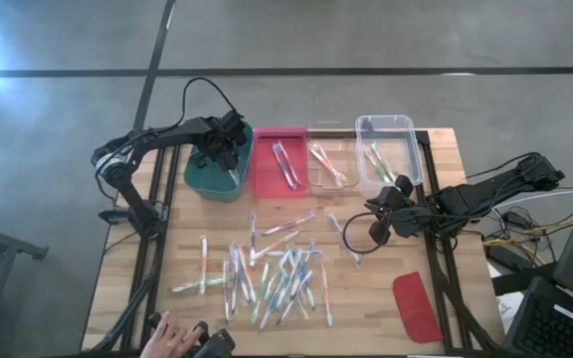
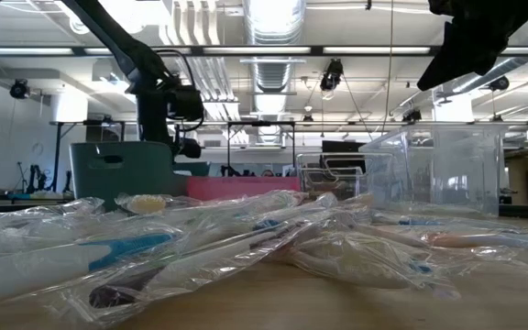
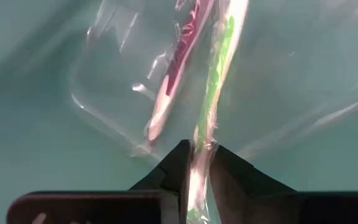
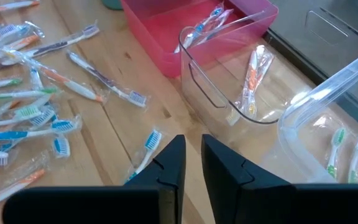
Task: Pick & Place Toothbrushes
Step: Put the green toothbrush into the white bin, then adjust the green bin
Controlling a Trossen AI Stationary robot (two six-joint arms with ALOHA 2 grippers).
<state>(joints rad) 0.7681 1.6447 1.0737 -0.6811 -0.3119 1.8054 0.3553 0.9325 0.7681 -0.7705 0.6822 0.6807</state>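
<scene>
Several wrapped toothbrushes [image 1: 272, 273] lie scattered on the wooden table's middle and near part, also seen in the right wrist view [image 4: 23, 106]. My left gripper [image 1: 229, 157] reaches down into the teal bin [image 1: 212, 179] at the far left. It is shut on a green toothbrush [image 3: 219, 68]. Beside that one, a toothbrush with a dark red accent [image 3: 179, 68] lies on the bin's floor. My right gripper [image 4: 193, 146] hovers shut above the table's right part [image 1: 378, 221], with nothing between its fingers. My left gripper pinches the green toothbrush in its clear wrapper at one end [image 3: 199, 149] between its two fingers. The fingers point steeply down into the teal bin and lie roughly along the brush. The brush reaches ahead of the fingertips toward the bin's floor.
Along the far edge, right of the teal bin, stand a red bin [image 1: 279, 164], a clear bin [image 1: 331, 174] and a larger clear bin [image 1: 391, 129], each holding toothbrushes. A flat red lid [image 1: 416, 306] lies at the near right. A person's hand [image 1: 172, 336] rests at the near edge.
</scene>
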